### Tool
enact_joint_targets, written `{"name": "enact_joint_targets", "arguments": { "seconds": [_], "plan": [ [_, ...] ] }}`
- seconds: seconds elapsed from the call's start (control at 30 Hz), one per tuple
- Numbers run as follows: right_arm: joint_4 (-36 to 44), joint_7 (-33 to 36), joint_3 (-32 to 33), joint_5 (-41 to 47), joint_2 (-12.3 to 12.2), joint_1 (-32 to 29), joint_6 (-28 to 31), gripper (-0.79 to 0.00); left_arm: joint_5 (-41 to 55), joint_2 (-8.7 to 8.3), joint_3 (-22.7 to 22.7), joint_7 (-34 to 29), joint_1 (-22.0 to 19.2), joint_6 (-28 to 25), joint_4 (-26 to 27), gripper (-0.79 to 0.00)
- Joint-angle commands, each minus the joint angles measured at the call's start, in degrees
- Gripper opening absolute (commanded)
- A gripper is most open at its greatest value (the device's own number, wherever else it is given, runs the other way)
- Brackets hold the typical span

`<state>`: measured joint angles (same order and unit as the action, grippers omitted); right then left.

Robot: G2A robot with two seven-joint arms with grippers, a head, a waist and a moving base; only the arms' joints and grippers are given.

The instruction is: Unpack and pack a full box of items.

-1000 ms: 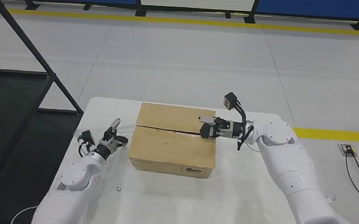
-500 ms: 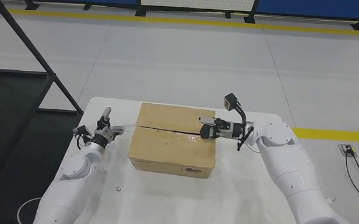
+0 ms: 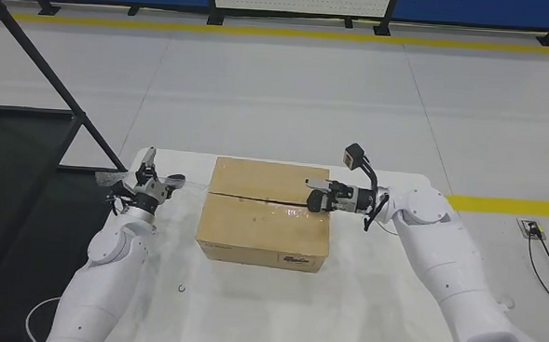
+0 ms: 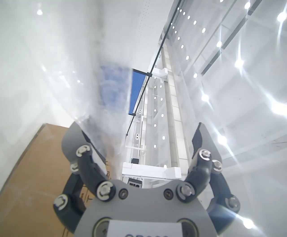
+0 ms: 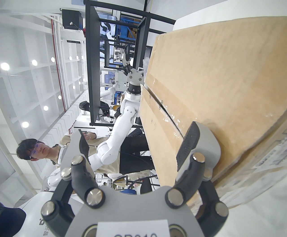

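A closed brown cardboard box stands mid-table, with a seam running across its top. My right gripper is open at the box's right end, level with the seam. One of its pads rests on the box top beside the seam, while the other hangs free. My left gripper is open left of the box, near the table's far-left corner, pointing up. A strip of clear tape clings to one of its fingers. The box side is close beside it.
The box sits on a white table. A black metal frame stands just past the table's left edge. A small ring lies on the near-left part of the table.
My left gripper has moved away from the box, toward the table's far-left corner, and turned upward with the clear tape trailing from it. The right arm has stayed still.
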<state>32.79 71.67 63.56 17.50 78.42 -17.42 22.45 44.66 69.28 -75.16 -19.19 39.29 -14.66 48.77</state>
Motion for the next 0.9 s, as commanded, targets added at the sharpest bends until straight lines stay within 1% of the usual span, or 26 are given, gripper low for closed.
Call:
{"name": "enact_joint_targets", "arguments": {
  "seconds": [0.0,0.3,0.6,0.73,0.87],
  "plan": [
    [0.0,0.0,-0.1,0.1,0.0,0.0,0.0,0.000,0.7,0.11,-0.3,-0.4,-0.3,0.6,0.1,0.000],
    [-0.1,0.1,-0.2,0.3,-0.2,0.0,0.1,0.000,3.0,0.50,-1.8,-1.0,-2.7,2.6,-2.2,0.000],
    [0.1,-0.1,-0.6,0.3,-0.2,0.2,-0.4,0.000,2.7,1.05,-2.0,-1.2,-5.6,2.3,-5.8,0.000],
    [-0.2,-0.3,-0.8,0.4,-0.2,0.4,-0.5,0.000,3.3,1.23,-2.5,-2.5,-6.7,1.1,-6.9,0.000],
    [-0.6,-2.0,-0.9,0.0,-0.2,0.6,-0.8,0.000,3.8,1.22,-3.5,-4.0,-6.6,-0.6,-6.6,0.000]
  ]
}}
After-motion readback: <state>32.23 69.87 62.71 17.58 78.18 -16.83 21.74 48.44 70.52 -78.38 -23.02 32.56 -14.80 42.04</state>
